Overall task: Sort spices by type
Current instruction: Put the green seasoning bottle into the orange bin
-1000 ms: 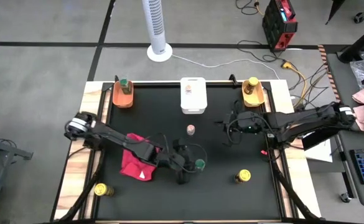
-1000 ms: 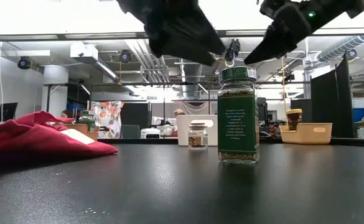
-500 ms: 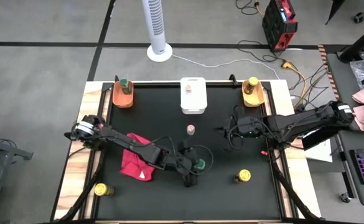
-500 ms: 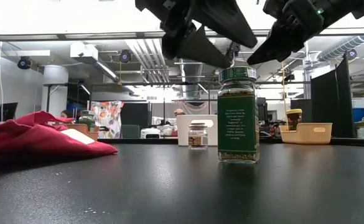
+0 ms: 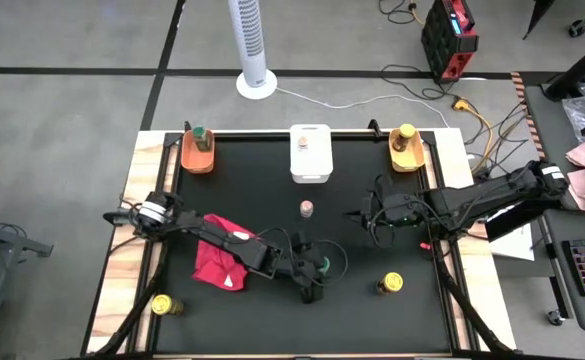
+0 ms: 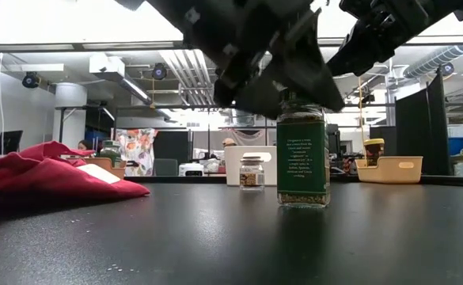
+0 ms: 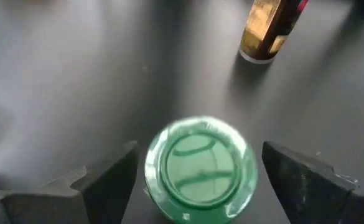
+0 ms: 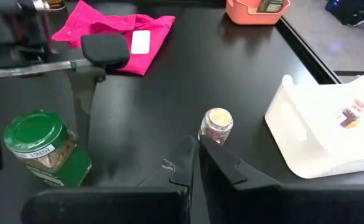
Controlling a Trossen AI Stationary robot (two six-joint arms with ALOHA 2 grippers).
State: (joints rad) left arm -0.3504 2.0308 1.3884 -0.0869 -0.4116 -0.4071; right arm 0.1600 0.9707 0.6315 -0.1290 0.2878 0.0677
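Left gripper (image 7: pixel 197 180): fingers spread wide, straddling the green-lidded glass spice jar (image 7: pixel 201 169) — lined up to grip, nothing held.
Jar: upright on the black tabletop (image 5: pixel 372 320), front centre, near the red cloth (image 5: pixel 217 262).
Right gripper (image 8: pixel 194 163): fingers closed, empty — waiting near the small pink-lidded jar (image 8: pixel 217 125).

Count, high view.
- Spice jars: 7 in all.
- Green lids: 2, 1 on the open tabletop (image 5: pixel 272 160) at (image 5: pixel 322 265), 1 in the orange bin (image 5: pixel 198 134).
- Yellow lids: 3, at (image 5: pixel 391 284), (image 5: pixel 161 304) and in the yellow bin (image 5: pixel 406 133).
- Pale pink lids: 2, at (image 5: pixel 306 208) and in the white bin (image 5: pixel 302 143).
- Bins: 3, namely orange (image 5: pixel 197 160), white (image 5: pixel 310 170), yellow (image 5: pixel 406 157).
- Red cloth (image 5: pixel 215 262): 1.
- Arms: 2.
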